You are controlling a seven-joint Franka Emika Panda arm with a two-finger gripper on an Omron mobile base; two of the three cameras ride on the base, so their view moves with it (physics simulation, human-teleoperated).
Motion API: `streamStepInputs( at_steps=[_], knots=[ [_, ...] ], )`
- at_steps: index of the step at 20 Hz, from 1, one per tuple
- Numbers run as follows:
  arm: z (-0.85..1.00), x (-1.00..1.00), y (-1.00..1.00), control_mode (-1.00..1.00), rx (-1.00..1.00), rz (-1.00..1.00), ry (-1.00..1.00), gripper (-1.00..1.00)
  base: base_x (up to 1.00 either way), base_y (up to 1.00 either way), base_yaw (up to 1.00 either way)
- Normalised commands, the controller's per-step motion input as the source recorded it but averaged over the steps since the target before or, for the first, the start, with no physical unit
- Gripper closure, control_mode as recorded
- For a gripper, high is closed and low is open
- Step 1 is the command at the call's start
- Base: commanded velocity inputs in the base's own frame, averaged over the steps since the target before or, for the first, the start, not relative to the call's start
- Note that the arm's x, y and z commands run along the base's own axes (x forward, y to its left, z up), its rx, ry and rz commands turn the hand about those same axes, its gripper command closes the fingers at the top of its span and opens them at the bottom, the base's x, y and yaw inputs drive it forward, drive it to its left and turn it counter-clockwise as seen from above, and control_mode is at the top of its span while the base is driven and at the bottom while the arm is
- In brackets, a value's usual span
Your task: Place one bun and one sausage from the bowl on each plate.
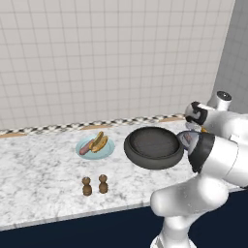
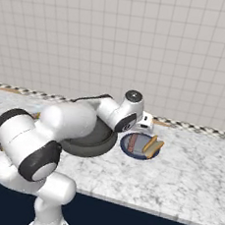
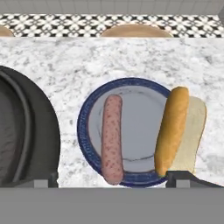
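Two plates sit on the marble tabletop (image 1: pixel 43 169), one on each side of the dark grey bowl (image 1: pixel 154 147). The pale teal plate (image 1: pixel 95 147) holds a sausage (image 1: pixel 86 147) and a bun (image 1: pixel 99 142) side by side. The navy plate (image 3: pixel 127 131) holds a second sausage (image 3: pixel 112 138) lying across it and a second bun (image 3: pixel 180 131) overhanging its rim. The tool (image 3: pixel 111 180) hovers above the navy plate with jaws spread wide, gripping nothing. Two brown wooden shakers (image 1: pixel 95 185) stand near the tabletop's front edge.
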Motion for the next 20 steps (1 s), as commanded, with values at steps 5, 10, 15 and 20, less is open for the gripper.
streamStepInputs(
  at_steps=[5,10,15,20],
  knots=[
    [0.98,-0.82,0.48,-1.0,0.0,0.0,0.02,-1.0,0.0,0.0,0.0],
    [0.8,-0.76,0.45,-1.0,0.01,0.0,0.23,-1.0,0.0,0.0,0.0],
    [0.18,-0.92,0.3,-1.0,0.04,0.0,0.27,-1.0,0.0,0.0,0.0],
    [-0.12,-1.0,0.02,-1.0,0.01,-0.03,0.13,-1.0,0.0,0.0,0.0]
  ],
)
